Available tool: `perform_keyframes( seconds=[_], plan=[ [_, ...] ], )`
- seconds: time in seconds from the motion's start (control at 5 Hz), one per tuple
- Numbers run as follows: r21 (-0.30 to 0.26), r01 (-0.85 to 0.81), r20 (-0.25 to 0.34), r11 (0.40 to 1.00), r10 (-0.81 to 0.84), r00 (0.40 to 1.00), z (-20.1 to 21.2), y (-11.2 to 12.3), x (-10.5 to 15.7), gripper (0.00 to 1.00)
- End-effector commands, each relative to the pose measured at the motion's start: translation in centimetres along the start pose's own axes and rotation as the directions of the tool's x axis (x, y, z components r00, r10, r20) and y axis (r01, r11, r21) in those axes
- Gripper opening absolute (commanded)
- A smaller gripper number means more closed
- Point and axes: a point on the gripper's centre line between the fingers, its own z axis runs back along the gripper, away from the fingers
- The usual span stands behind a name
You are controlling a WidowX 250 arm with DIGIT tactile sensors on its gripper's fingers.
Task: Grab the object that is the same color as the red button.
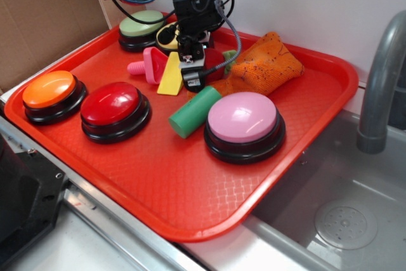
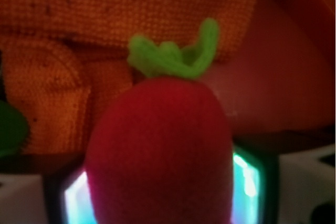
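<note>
Sitting on a red tray (image 1: 190,201) beside a grey sink (image 1: 330,214) with a faucet (image 1: 380,80) at the right. Resting near the left rim: orange button (image 1: 49,89), and just right of it the red button (image 1: 110,103) with its glossy dome. Lying near the middle: green cylinder (image 1: 194,112), one end close to the pink button (image 1: 243,117). Standing at the far left: green button (image 1: 141,23). Lying between that button and the arm: pink toy (image 1: 146,65), touching a yellow wedge (image 1: 171,75). Spreading across the far right part of the tray: orange cloth (image 1: 263,63).

Reaching down over the tray's far middle: gripper (image 1: 193,68), its black body and cables above. Showing just right of the gripper, against the cloth: red ball (image 1: 216,63), partly hidden. Filling the wrist view: the same ball (image 2: 160,150), fuzzy, topped with a green yarn stem (image 2: 173,56), sitting in between the fingers (image 2: 302,182) with the cloth (image 2: 105,24) behind. Looking closed around the ball, though contact itself being too blurred to make out.
</note>
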Motion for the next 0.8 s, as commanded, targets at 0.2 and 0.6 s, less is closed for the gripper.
perform_keyframes(
  seconds=[0.2,0.6],
  plan=[
    [0.111,-0.345,0.022,0.932,0.345,0.938,7.7,-2.8,-0.9,0.00],
    [0.086,-0.617,-0.047,0.782,0.622,0.782,11.5,-6.5,-4.2,0.00]
  ],
)
